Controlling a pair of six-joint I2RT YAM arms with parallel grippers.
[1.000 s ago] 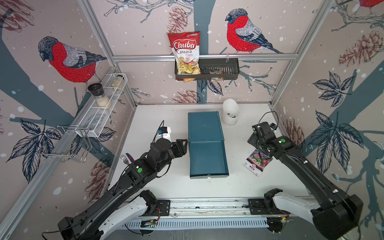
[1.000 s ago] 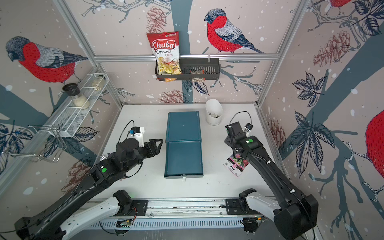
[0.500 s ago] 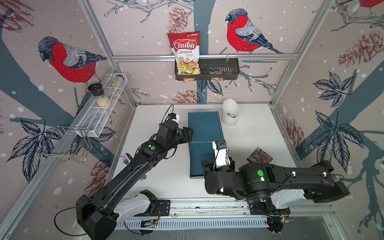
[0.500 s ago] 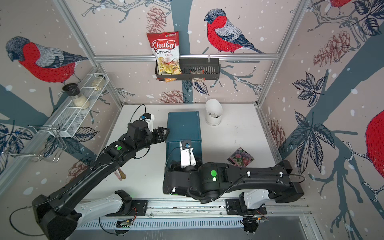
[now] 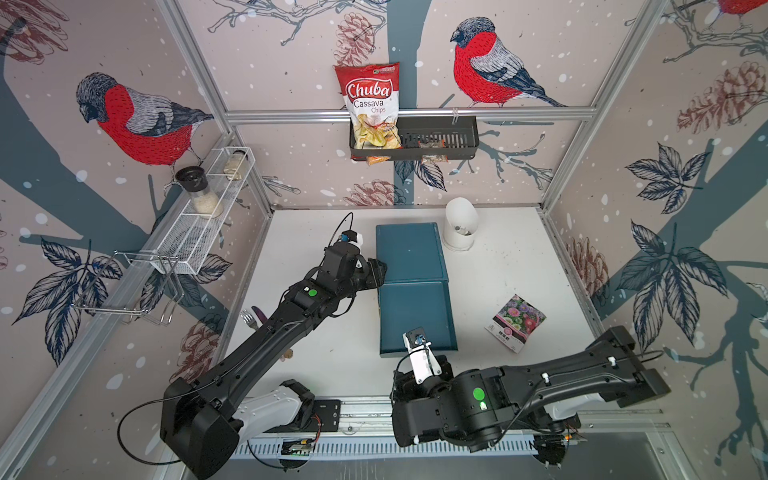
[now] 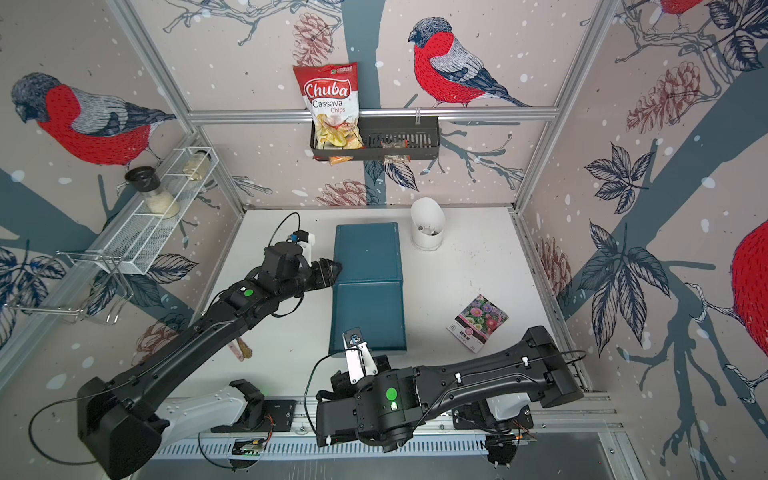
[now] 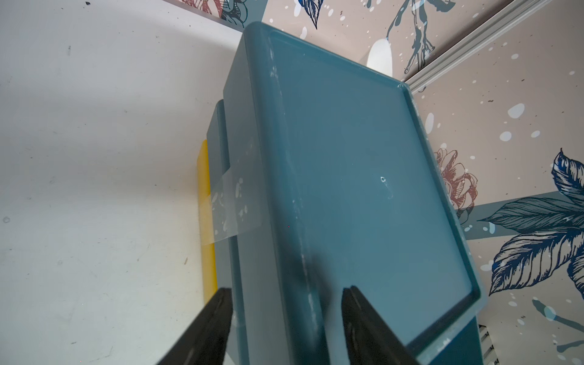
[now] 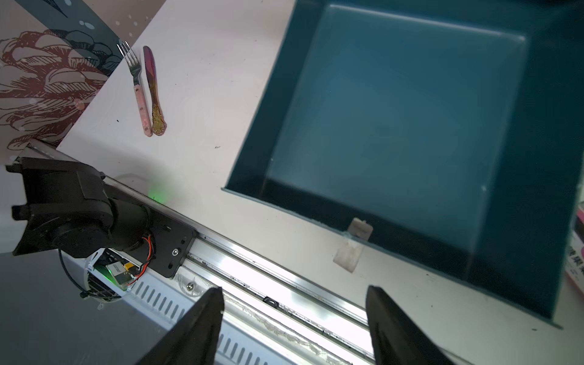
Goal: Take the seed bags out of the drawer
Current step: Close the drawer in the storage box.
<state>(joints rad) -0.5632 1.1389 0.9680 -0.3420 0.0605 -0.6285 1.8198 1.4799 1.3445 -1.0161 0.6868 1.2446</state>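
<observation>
The flowered seed bag (image 5: 515,323) lies flat on the white bench (image 5: 316,232), apart from the teal drawer (image 8: 395,126) on the right arm's side. The drawer is pulled out and shows only a bare floor; we see no other seed bags. We judge the bag light, limp and slippery, best pinched at an edge. The right pincer (image 8: 294,289) gapes wide and empty near the drawer front. The left pincer (image 7: 286,290), partly open, straddles the cabinet (image 5: 409,253) edge. A wall basket (image 5: 457,124) holds a chips bag (image 5: 370,104).

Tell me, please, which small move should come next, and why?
Probably bring the right gripper to the drawer front and push it shut: the visible drawer floor is bare, only the flower seed bag is out, and the left gripper straddles the cabinet.
</observation>
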